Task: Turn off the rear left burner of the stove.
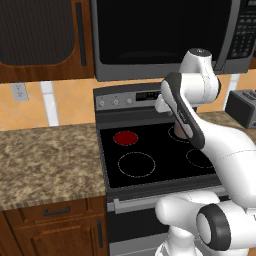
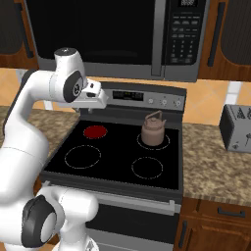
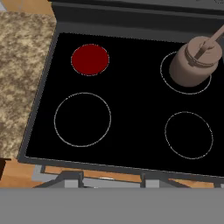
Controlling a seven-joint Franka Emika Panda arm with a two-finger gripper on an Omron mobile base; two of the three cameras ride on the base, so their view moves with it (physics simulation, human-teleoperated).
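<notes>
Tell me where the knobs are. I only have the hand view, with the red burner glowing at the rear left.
Observer: Three small knobs sit at the left end of the stove's back panel, up behind the red burner.
Operator: Any on the other side?
Observer: Yes, three more knobs at the right end, past the display.
Operator: And where is the tool?
Observer: The tool hangs above the stove's middle, in front of the panel's middle. I cannot tell if it is open.
</notes>
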